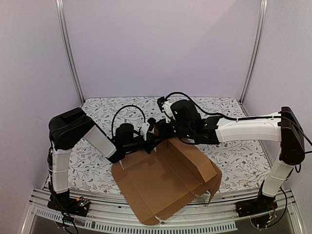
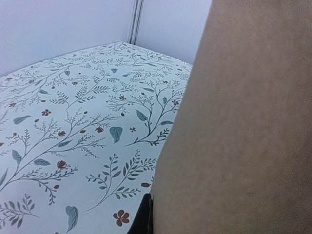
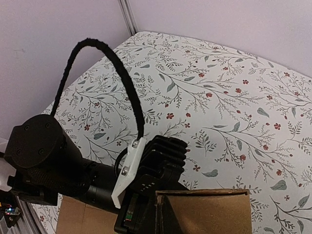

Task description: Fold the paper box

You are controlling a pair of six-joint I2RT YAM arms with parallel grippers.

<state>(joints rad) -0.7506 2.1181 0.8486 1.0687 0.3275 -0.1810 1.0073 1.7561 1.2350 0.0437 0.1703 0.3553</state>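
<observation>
The paper box is a brown cardboard sheet lying mostly flat at the near middle of the table, with its front corner over the table edge. Its far flap stands raised. My left gripper reaches in from the left to that far edge. In the left wrist view one dark finger presses against the cardboard, which fills the right half, so the gripper is shut on it. My right gripper meets the same flap from the right. Its fingers are hidden behind the raised flap, and it is shut on it.
The table wears a white floral cloth. In the right wrist view the left arm's black wrist and its looped cable sit close by. Metal posts and pale walls close in the back; a rail runs along the front.
</observation>
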